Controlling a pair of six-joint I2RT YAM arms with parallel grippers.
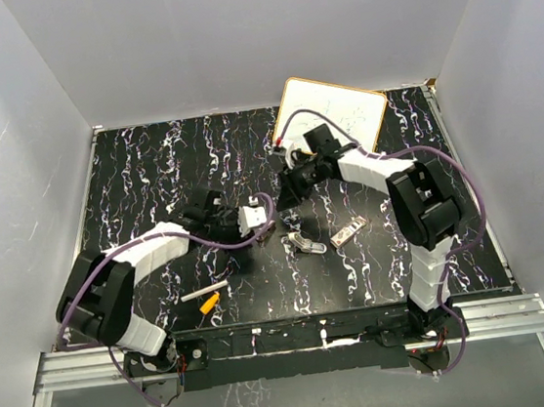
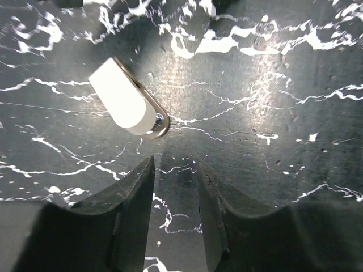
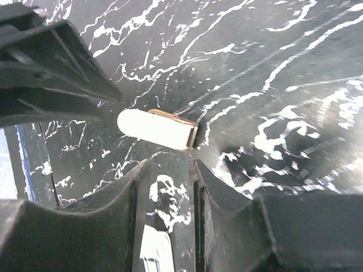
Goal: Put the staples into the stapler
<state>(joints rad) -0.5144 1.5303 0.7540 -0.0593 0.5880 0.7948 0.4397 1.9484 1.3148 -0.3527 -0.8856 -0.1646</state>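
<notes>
1. One black, white-veined table [image 1: 132, 180] fills the floor of the enclosure; a whiteboard [image 1: 332, 108] leans at its far right edge.
2. Left gripper [image 2: 174, 165]: released; jaws parted, nothing between them.
3. Right gripper [image 3: 168, 165]: likewise parted; bare tabletop shows in the gap.
4. Stapler [image 1: 306, 244] [image 2: 129, 106]: lying on the table near its middle; just ahead of the left fingertips, apart from them.
5. White stick [image 1: 205, 293] and orange piece [image 1: 209, 306]: side by side near the front edge, left.
</notes>
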